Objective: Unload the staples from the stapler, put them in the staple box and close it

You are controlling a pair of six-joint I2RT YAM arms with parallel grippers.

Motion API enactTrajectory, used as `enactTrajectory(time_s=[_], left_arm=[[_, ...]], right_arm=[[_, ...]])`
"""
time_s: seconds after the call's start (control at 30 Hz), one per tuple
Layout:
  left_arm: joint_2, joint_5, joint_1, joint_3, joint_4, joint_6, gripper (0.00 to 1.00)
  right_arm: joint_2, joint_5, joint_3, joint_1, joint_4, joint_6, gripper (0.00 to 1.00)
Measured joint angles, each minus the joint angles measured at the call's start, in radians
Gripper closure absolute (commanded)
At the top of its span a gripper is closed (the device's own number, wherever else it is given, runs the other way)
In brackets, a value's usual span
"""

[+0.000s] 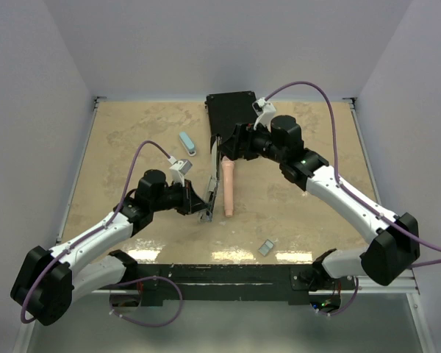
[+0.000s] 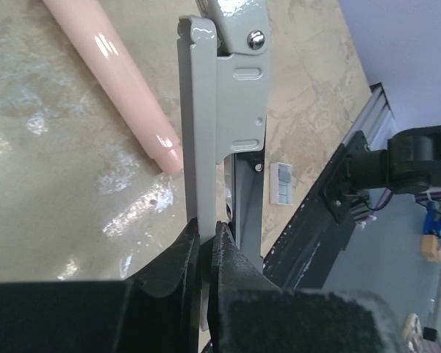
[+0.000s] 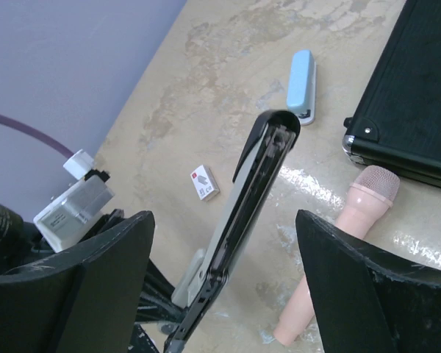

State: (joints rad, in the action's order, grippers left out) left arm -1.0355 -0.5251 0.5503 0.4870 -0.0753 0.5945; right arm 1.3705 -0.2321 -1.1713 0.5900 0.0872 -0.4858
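At the near left of the table (image 1: 125, 140), the left arm (image 1: 95, 237) reaches inward, its left gripper (image 2: 207, 234) pinched tight on a thin grey plate of the stapler (image 2: 222, 110). Farther back, the right arm (image 1: 345, 195) bends in from the right. The right gripper (image 3: 224, 220) is spread wide astride the stapler's raised top arm, clear of it on both sides. The open channel there is dark, and its contents cannot be made out. The staples (image 1: 266, 247) lie by the near edge, well apart from both grippers.
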Motion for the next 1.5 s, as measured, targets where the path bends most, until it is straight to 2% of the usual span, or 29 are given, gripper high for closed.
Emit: enactTrajectory(time_s=[0.17,0.27,0.5,0.67,0.83,1.03,1.3,1.5], left_arm=[[0.030,0.082,0.000,0.011,0.069,-0.032,1.00],[0.029,0.140,0.000,0.027,0.141,-0.041,1.00],[0.000,0.307,0.001,0.119,0.352,-0.065,1.00],[-0.010,0.389,0.002,0.153,0.429,-0.066,1.00],[-0.059,0.479,0.028,0.198,0.526,-0.065,1.00],[-0.126,0.620,0.131,0.270,0.650,-0.058,1.00],[-0.192,0.774,0.264,0.333,0.727,-0.027,1.00],[-0.225,0.882,0.355,0.345,0.756,-0.012,1.00]], right_arm=[[-0.034,-0.029,0.085,0.000,-0.043,-0.008,0.39],[0.003,-0.056,0.145,0.000,-0.077,-0.014,0.41],[0.045,-0.107,0.263,0.000,-0.164,-0.056,0.36],[0.128,-0.158,0.264,0.001,-0.301,-0.102,0.35],[0.210,-0.183,0.264,0.012,-0.353,-0.146,0.34],[0.213,-0.203,0.267,0.015,-0.411,-0.166,0.34],[0.253,-0.232,0.287,0.019,-0.473,-0.193,0.34],[0.375,-0.243,0.234,0.031,-0.480,-0.231,0.26]])
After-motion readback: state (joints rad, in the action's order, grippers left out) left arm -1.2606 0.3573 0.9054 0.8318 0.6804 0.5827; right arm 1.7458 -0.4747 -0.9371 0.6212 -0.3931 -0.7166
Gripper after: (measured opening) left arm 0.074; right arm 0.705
